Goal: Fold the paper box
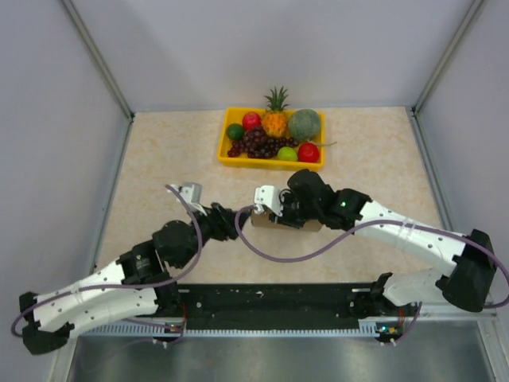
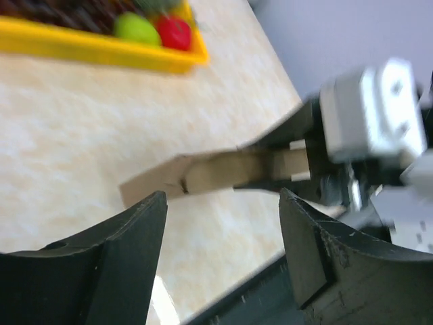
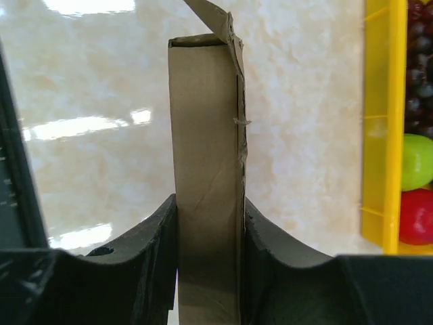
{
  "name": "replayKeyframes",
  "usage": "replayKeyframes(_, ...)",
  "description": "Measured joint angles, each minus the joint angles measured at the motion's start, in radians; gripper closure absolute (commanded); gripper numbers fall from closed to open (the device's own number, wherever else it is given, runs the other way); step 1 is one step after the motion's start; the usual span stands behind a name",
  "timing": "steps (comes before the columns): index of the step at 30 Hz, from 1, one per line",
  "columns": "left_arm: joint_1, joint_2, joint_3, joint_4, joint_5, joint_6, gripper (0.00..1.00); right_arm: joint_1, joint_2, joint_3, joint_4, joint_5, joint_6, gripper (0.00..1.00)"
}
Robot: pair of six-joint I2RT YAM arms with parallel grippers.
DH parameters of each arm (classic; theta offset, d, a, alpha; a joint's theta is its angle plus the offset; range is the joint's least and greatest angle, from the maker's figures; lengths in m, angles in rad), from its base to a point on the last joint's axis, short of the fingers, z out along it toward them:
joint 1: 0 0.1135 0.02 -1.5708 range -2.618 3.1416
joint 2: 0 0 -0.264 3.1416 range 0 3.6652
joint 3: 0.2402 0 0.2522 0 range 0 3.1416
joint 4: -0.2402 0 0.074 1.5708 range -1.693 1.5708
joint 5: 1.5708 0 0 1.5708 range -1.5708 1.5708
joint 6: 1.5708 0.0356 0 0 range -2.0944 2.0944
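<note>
Now | right gripper stretched inward, clamped on paper box | left gripper spread wide, holding nothing

- paper box: matt brown cardboard, faintly creased, with a rough, fraying fibre edge down one side
- counter: beige marbled stone-look top, smooth and polished enough to throw bright glare patches
- fruit tray: yellow plastic, smooth with a soft sheen
- green apple and red fruit: glossy, smooth skins
- right jaws and left jaws: black, matt, finely grainy plastic look, lightly scuffed at the edges
- arm shells: white, smooth hard plastic
- cable: smooth purplish sheath
- walls: matt pale grey panels
</note>
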Motion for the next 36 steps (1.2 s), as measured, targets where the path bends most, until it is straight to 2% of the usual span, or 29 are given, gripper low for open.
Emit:
replayKeyframes(1, 0.040, -0.008, 0.044, -0.034, 0.032, 0.033, 0.32, -0.016, 0.020, 0.010, 0.019, 0.004, -0.027, 0.84)
replayKeyframes(2, 0.162, -0.012, 0.076, -0.058, 0.061, 0.060, 0.33, -0.040, 0.045, 0.018, 0.036, 0.001, -0.055, 0.84)
replayKeyframes(5, 0.412, -0.008, 0.144, -0.129, 0.185, 0.138, 0.41, -0.119, 0.116, 0.037, 0.067, -0.019, -0.127, 0.83)
replayKeyframes(9, 0.698, 0.104, 0.183, -0.145, 0.444, 0.222, 0.55, -0.209, 0.221, 0.090, 0.079, -0.077, -0.194, 0.83)
replayKeyframes(12, 0.830, 0.239, 0.181, -0.118, 0.659, 0.282, 0.52, -0.254, 0.287, 0.134, 0.082, -0.145, -0.213, 0.82)
replayKeyframes(16, 0.860, 0.377, 0.183, -0.087, 0.879, 0.374, 0.42, -0.301, 0.354, 0.196, 0.068, -0.242, -0.220, 0.83)
replayKeyframes(20, 0.860, 0.475, 0.260, -0.093, 1.046, 0.487, 0.43, -0.325, 0.377, 0.207, 0.046, -0.304, -0.229, 0.84)
replayKeyframes(23, 0.860, 0.550, 0.354, -0.111, 1.113, 0.583, 0.50, -0.333, 0.380, 0.207, 0.032, -0.335, -0.232, 0.85)
replayKeyframes(25, 0.860, 0.599, 0.432, -0.140, 1.152, 0.669, 0.50, -0.338, 0.381, 0.207, 0.028, -0.355, -0.232, 0.85)
replayKeyframes(29, 0.859, 0.666, 0.519, -0.175, 1.222, 0.803, 0.43, -0.350, 0.386, 0.207, 0.023, -0.381, -0.238, 0.86)
replayKeyframes(32, 0.854, 0.726, 0.546, -0.198, 1.264, 0.871, 0.42, -0.356, 0.389, 0.208, 0.023, -0.396, -0.238, 0.86)
replayKeyframes(33, 0.850, 0.753, 0.553, -0.212, 1.276, 0.893, 0.43, -0.356, 0.390, 0.208, 0.021, -0.398, -0.238, 0.86)
replayKeyframes(34, 0.845, 0.776, 0.554, -0.222, 1.286, 0.907, 0.50, -0.357, 0.390, 0.208, 0.018, -0.400, -0.238, 0.87)
replayKeyframes(36, 0.834, 0.812, 0.554, -0.237, 1.289, 0.927, 0.57, -0.359, 0.390, 0.209, 0.013, -0.406, -0.238, 0.87)
